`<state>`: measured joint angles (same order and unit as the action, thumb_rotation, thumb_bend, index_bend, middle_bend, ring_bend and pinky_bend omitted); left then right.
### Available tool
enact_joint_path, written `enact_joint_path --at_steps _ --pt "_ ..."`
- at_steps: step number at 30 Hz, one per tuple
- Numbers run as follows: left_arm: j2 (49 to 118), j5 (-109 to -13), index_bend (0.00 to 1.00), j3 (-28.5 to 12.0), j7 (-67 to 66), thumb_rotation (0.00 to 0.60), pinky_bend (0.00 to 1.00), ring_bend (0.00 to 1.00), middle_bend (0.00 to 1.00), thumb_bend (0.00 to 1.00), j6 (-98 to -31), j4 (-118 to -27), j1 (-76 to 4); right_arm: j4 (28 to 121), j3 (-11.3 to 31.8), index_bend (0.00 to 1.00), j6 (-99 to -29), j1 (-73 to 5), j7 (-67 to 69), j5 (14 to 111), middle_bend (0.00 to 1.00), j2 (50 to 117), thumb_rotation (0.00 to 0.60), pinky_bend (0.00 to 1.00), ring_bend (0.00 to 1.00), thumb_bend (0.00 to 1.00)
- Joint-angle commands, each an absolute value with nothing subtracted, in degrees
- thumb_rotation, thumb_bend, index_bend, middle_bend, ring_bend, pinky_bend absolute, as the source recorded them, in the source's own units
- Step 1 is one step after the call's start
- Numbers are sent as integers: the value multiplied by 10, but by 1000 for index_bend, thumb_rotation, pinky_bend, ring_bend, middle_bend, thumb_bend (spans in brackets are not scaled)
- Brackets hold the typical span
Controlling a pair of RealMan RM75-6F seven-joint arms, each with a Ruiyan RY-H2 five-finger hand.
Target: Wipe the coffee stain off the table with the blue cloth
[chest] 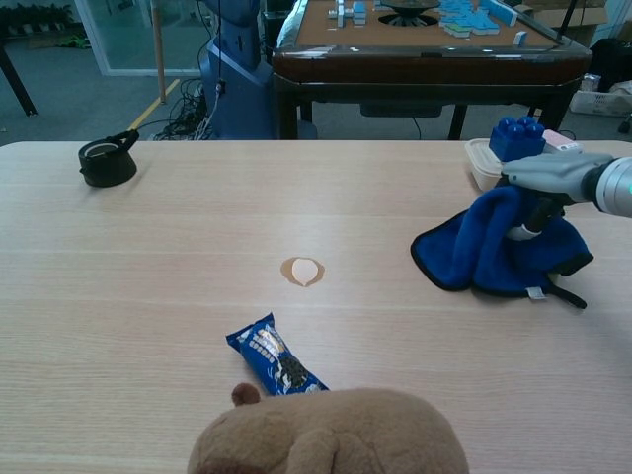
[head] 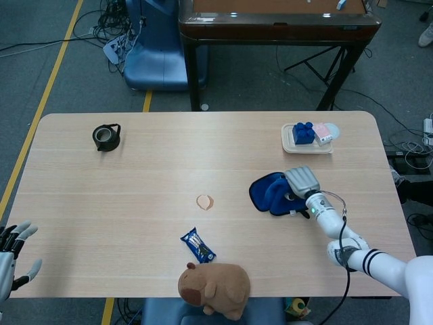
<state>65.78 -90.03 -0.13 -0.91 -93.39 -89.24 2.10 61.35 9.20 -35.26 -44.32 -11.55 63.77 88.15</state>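
The blue cloth (head: 272, 193) (chest: 469, 259) lies bunched on the right side of the table. My right hand (head: 302, 182) (chest: 546, 182) rests on top of it, fingers pressed down into the folds; whether they grip the fabric I cannot tell. The coffee stain (head: 204, 202) (chest: 302, 272), a small tan ring, sits near the table's middle, well left of the cloth. My left hand (head: 13, 254) hangs at the near left corner in the head view, fingers apart, holding nothing.
A snack wrapper (head: 198, 246) (chest: 276, 357) and a brown plush toy (head: 214, 288) (chest: 326, 432) lie near the front edge. At the back right stands a tray (head: 287, 140) (chest: 478, 166) with blue blocks. A black mug (head: 106, 137) (chest: 106, 162) is at the back left.
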Motion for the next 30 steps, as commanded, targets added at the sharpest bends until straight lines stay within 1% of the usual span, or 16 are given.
enact_joint_path --at_steps 1,7,11,21,26,30 --pt "657 -901 208 -2 -7 600 66 124 164 268 -936 -892 22 636 110 703 -382 -451 -94 660 672 878 600 750 613 618" --pt "655 -903 208 -1 1 600 66 124 164 268 -941 -888 25 670 140 704 -430 -475 -82 689 671 886 600 758 615 618" --pt "653 -905 208 -1 6 600 66 124 164 268 -945 -886 27 670 164 704 -448 -504 -84 692 669 919 600 758 615 618" --pt "649 -901 208 -2 20 600 66 123 164 268 -951 -881 33 603 191 704 -412 -589 -114 652 665 1028 600 758 615 618" --pt "649 -901 208 -2 21 600 66 123 163 268 -951 -880 34 558 191 703 -389 -626 -121 641 665 1084 600 758 615 618" --pt "649 -899 208 -2 21 600 66 123 164 269 -949 -880 35 521 182 704 -375 -649 -130 645 665 1120 600 758 615 617"
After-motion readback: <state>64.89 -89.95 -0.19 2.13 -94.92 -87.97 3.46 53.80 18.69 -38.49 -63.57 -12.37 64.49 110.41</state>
